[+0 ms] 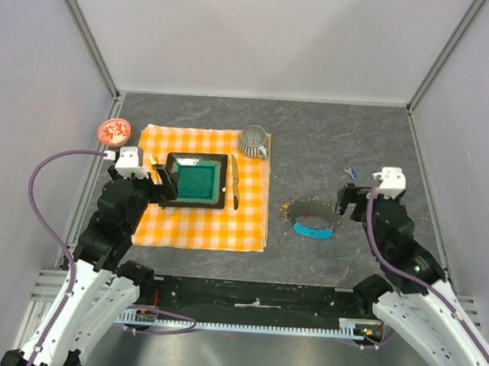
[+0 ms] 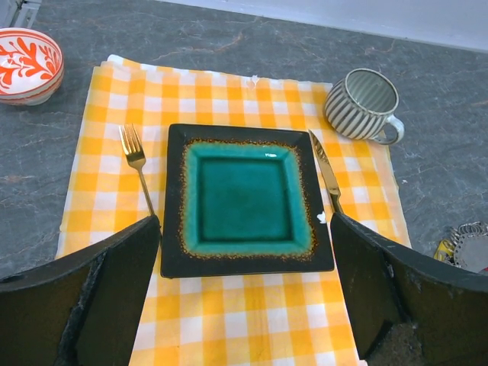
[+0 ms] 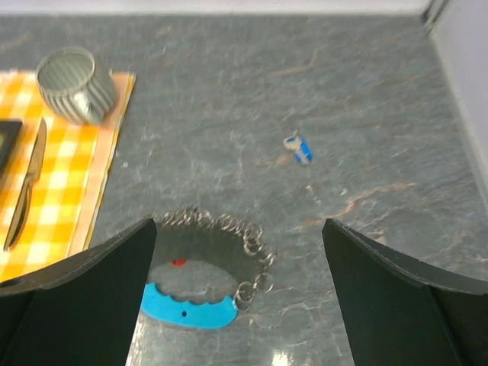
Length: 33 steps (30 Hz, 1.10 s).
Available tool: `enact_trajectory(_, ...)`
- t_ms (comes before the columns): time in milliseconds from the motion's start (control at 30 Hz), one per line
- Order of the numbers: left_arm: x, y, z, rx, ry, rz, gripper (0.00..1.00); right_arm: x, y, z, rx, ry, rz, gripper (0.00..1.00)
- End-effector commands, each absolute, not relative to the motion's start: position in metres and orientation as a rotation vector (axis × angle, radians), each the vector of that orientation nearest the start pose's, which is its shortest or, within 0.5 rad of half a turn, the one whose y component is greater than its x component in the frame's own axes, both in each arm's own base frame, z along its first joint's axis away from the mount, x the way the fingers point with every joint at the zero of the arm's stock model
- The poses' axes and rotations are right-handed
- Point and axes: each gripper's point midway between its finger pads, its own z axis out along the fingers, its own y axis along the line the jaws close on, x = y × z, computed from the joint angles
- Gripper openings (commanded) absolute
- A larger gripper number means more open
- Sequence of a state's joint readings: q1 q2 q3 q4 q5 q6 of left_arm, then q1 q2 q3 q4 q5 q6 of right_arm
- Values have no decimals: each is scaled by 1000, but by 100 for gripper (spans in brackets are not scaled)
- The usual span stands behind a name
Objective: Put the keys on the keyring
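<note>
The keyring (image 3: 252, 242) is a loop of small metal rings lying on the grey table, with a flat cyan crescent tag (image 3: 187, 309) at its near side. A tiny red key (image 3: 178, 261) lies inside the loop. A blue key (image 3: 299, 149) lies apart, further back and to the right. From above, the keyring (image 1: 309, 213) sits right of the cloth, with the blue key (image 1: 351, 171) beyond it. My right gripper (image 3: 240, 225) hangs open well above the loop, empty. My left gripper (image 2: 244, 221) is open and empty over the left edge of the plate.
An orange checked cloth (image 1: 200, 230) carries a square teal plate (image 1: 196, 181), a gold fork (image 2: 137, 164) and a knife (image 2: 324, 168). A ribbed grey cup (image 1: 254, 140) stands at its back right corner. A red-patterned bowl (image 1: 113, 129) sits back left. Walls enclose three sides.
</note>
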<state>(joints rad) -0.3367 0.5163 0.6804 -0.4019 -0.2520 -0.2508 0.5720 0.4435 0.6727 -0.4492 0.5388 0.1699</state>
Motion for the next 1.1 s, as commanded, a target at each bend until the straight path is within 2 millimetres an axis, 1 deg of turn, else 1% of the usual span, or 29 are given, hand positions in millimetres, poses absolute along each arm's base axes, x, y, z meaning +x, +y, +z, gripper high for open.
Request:
enact_trajectory(0, 249, -52, 262, -69, 1749, -201, 99, 246, 88, 231, -23, 1915, 171, 98)
enact_trajectory(33, 249, -53, 262, -67, 1750, -203, 99, 253, 97, 215, -46, 1988, 161, 98)
enact_trajectory(67, 248, -54, 263, -65, 1746, -209, 99, 254, 104, 205, -59, 2036, 175, 98)
enact_trajectory(100, 247, -55, 264, -62, 1743, -219, 99, 258, 107, 196, -48, 2071, 170, 98)
enact_trajectory(133, 246, -55, 266, -60, 1736, -227, 99, 263, 110, 178, -55, 2134, 131, 98)
enact_trajectory(200, 244, -58, 267, -52, 1732, -249, 99, 272, 108, 164, -22, 2176, 113, 98)
enact_trajectory(233, 243, -59, 269, -51, 1725, -256, 99, 277, 108, 148, -19, 2226, 96, 98)
enact_trajectory(267, 243, -60, 269, -50, 1723, -260, 99, 285, 100, 144, 26, 2231, 90, 98)
enact_trajectory(300, 242, -62, 270, -44, 1720, -277, 99, 289, 100, 137, 39, 2250, 105, 97)
enact_trajectory(333, 242, -63, 270, -41, 1721, -283, 99, 292, 97, 123, 59, 2284, 96, 97)
enact_trajectory(367, 242, -65, 269, -37, 1723, -293, 99, 300, 92, 121, 101, 2274, 109, 95)
enact_trajectory(400, 241, -69, 269, -23, 1725, -315, 99, 304, 91, 116, 119, 2280, 123, 92)
enact_trajectory(433, 241, -71, 269, -19, 1728, -325, 99, 310, 93, 106, 147, 2297, 169, 91)
enact_trajectory(467, 241, -73, 268, -13, 1733, -336, 99, 313, 94, 100, 159, 2306, 190, 90)
enact_trajectory(500, 241, -76, 267, -2, 1736, -351, 99, 316, 95, 94, 168, 2317, 208, 86)
enact_trajectory(533, 241, -78, 268, 2, 1737, -358, 99, 318, 97, 83, 175, 2350, 228, 85)
enact_trajectory(567, 240, -78, 267, 5, 1739, -361, 99, 323, 97, 81, 184, 2343, 238, 83)
enact_trajectory(633, 240, -78, 268, 6, 1734, -361, 99, 326, 98, 71, 180, 2367, 242, 81)
enact_trajectory(700, 240, -76, 268, 1, 1733, -347, 99, 330, 98, 68, 174, 2362, 246, 77)
enact_trajectory(733, 240, -75, 269, -1, 1731, -346, 99, 329, 98, 63, 173, 2376, 239, 77)
enact_trajectory(800, 241, -75, 268, 1, 1733, -345, 98, 330, 97, 58, 168, 2380, 240, 74)
enact_trajectory(933, 241, -76, 268, 3, 1734, -344, 98, 329, 102, 47, 141, 2412, 262, 70)
enact_trajectory(1033, 241, -76, 266, 5, 1740, -342, 98, 325, 104, 45, 125, 2424, 281, 65)
enact_trajectory(1067, 241, -76, 266, 5, 1740, -342, 98, 324, 104, 44, 125, 2426, 283, 62)
